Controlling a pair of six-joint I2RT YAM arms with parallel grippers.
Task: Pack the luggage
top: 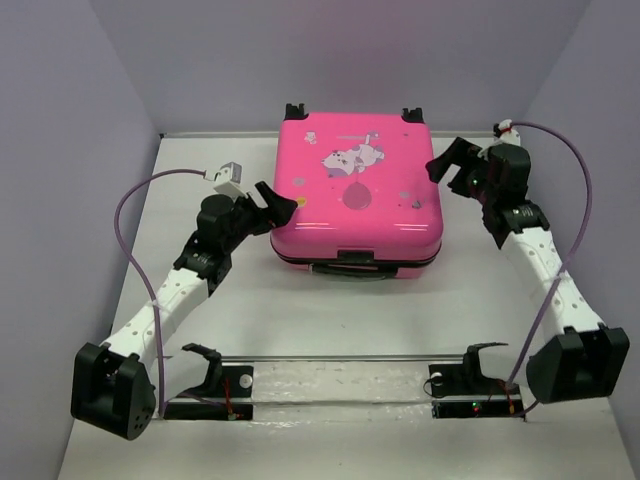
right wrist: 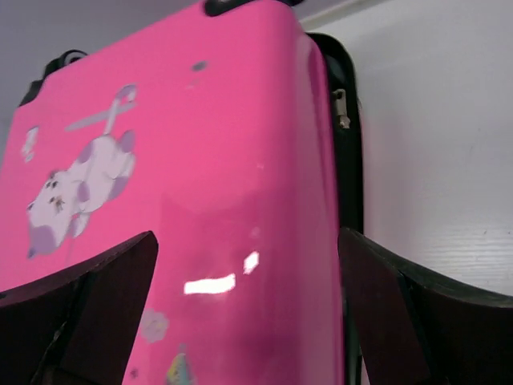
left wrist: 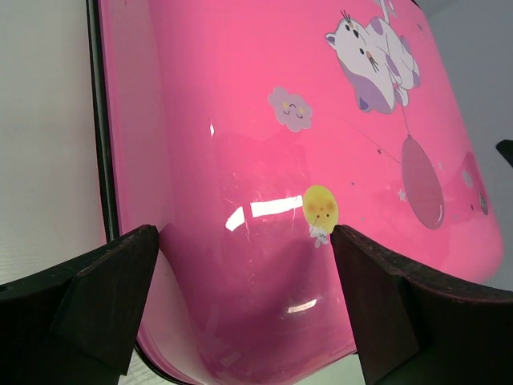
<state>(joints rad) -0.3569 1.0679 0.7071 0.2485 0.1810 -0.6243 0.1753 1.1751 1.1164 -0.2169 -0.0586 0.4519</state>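
Pale lilac walls (top: pixel 120 60) enclose a white table (top: pixel 300 330) bearing one closed pink luggage (top: pixel 358 190), two black wheels (top: pixel 293 110) on the luggage's far edge, one left gripper (top: pixel 280 204) at its left side and one right gripper (top: pixel 450 165) at its right, both with jaws spread apart.
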